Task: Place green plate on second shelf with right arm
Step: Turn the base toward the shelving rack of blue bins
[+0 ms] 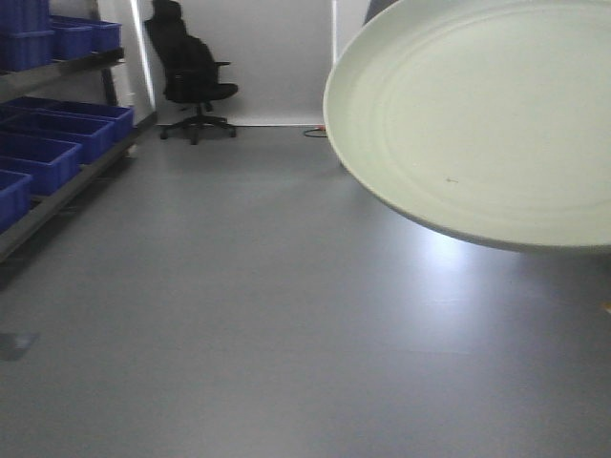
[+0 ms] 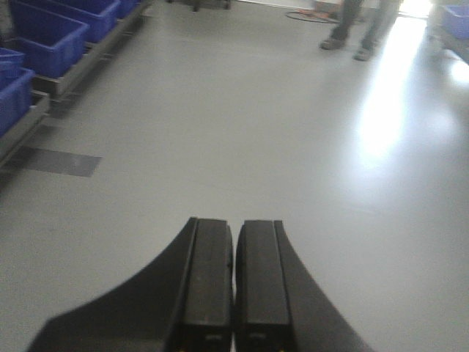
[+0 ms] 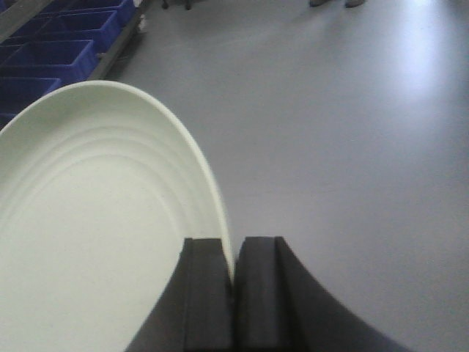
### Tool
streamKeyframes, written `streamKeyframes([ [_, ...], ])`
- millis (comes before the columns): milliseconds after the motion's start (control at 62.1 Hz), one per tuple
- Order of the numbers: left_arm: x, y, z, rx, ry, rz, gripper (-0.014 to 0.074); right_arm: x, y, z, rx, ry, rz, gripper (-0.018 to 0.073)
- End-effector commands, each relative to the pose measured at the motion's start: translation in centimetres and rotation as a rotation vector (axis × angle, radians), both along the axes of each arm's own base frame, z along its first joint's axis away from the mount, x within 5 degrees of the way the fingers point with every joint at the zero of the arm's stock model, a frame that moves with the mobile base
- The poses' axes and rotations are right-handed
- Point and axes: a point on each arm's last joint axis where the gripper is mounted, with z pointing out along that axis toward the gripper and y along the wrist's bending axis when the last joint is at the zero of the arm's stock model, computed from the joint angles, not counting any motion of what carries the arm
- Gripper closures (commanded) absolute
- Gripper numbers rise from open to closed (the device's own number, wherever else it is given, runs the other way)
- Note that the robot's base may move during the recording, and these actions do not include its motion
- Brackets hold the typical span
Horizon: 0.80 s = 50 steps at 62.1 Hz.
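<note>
Both right claw [image 3: 233,257] fingers [image 3: 207,282] tight on green plate [image 3: 95,220] rim.

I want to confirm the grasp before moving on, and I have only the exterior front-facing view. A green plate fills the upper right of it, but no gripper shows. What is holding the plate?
Observer: In the right wrist view, the right gripper is shut on the green plate, pinching its rim between the two fingers.
Operator: Is the left arm carrying anything?
Observer: No. The left gripper is shut with nothing in it, over bare floor.
Operator: Is anyone ahead that I can't see?
Observer: Yes. The left wrist view shows a person's legs at the far end of the floor.
</note>
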Motion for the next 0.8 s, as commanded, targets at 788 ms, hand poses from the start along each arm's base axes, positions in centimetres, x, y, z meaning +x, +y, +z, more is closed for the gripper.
streamKeyframes([
  [788,0.04,-0.08,-0.48,-0.002,-0.044,-0.011,0.0472,0.30,-0.30,2.09,0.028,-0.132,-0.036,0.0510],
])
